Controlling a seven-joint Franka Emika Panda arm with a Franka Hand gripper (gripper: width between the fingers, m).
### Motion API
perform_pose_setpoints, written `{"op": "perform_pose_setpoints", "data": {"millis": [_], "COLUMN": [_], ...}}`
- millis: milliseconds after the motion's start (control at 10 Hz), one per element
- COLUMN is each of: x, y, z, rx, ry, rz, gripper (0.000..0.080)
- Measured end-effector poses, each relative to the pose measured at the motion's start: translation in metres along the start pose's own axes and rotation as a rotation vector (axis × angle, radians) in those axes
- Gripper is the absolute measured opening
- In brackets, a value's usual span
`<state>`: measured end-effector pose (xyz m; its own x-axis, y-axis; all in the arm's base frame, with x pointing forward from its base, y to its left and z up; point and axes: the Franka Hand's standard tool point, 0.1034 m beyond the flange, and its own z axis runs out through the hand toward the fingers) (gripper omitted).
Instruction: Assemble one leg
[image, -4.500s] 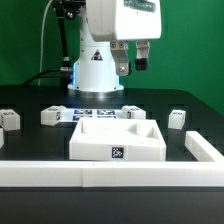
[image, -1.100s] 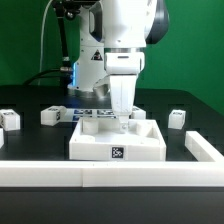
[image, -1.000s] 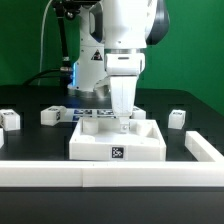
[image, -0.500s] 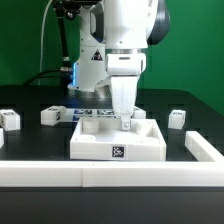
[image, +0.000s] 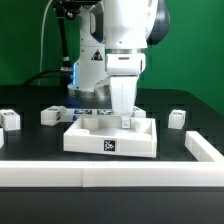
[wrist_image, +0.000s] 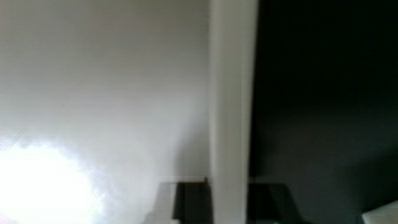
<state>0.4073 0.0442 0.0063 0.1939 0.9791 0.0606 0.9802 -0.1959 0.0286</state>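
Four legs, small white posts, lie on the black table: one at the exterior view's far left, one beside it, one partly hidden behind my gripper, one at the right. My gripper is down in the large flat white piece with pockets. It is shut on that piece's thin back rim, which runs between my dark fingers in the wrist view. My gripper holds no leg. The piece sits slightly askew.
A long white flat bar lies across the front. Another white bar lies at the exterior view's right. The marker board lies behind the large piece, at the robot's base. A green wall is behind.
My gripper came down from high at the right onto the large piece's back rim. In the last half second the piece has slid and turned toward the exterior view's left.
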Motion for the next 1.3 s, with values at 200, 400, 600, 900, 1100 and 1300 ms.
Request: {"op": "perform_pose_setpoints", "data": {"millis": [200,400,600,900,1100,1300], "x": [0.000,0.004,0.014,0.022,0.021,0.030], "y": [0.000,0.005,0.015,0.022,0.022,0.030], "z": [0.000,0.000,0.000,0.000,0.000,0.000], "rx": [0.000,0.034,0.059,0.068,0.067,0.067], "ry": [0.000,-0.019,-0.032,-0.037,-0.037,-0.037], "rz": [0.000,-0.063,-0.123,-0.149,-0.148,-0.164], "gripper": [0.0059,0.0059,0.0059,0.0059,0.0059,0.0059]}}
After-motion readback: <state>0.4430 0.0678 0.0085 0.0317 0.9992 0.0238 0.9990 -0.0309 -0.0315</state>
